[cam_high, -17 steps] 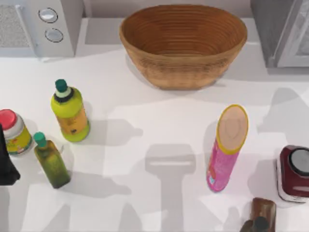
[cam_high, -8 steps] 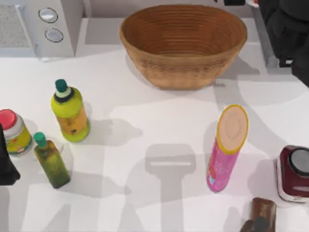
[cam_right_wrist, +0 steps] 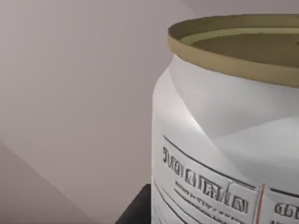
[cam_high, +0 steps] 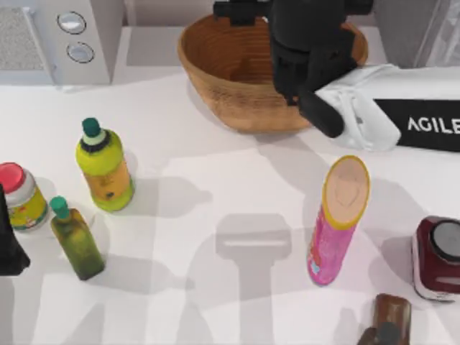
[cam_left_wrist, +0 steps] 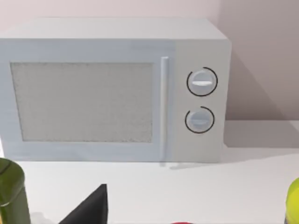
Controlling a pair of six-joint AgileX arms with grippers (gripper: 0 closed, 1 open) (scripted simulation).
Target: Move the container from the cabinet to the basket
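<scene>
The container [cam_right_wrist: 219, 140], a white can with small print and a gold rim, sits very close in the right wrist view in front of a plain wall. A dark finger edge shows beneath it. My right gripper [cam_high: 237, 10] reaches in from the right and hangs over the back of the brown wicker basket [cam_high: 215, 79], shut on the container. The arm's black wrist covers the basket's middle and right rim. The grey cabinet [cam_high: 402, 29] stands at the back right corner. My left gripper [cam_high: 8, 248] is parked at the table's left edge.
A white microwave [cam_high: 72, 36] stands at the back left. On the left are a yellow-green bottle [cam_high: 104, 169], an olive bottle [cam_high: 77, 241] and a red-lidded jar [cam_high: 20, 194]. A pink tube [cam_high: 338, 223], a maroon jar [cam_high: 437, 259] and a brown bottle [cam_high: 388, 320] stand at the right.
My right arm has swung in from the back right, away from the cabinet, and now covers much of the basket. The left arm and the table objects have not moved.
</scene>
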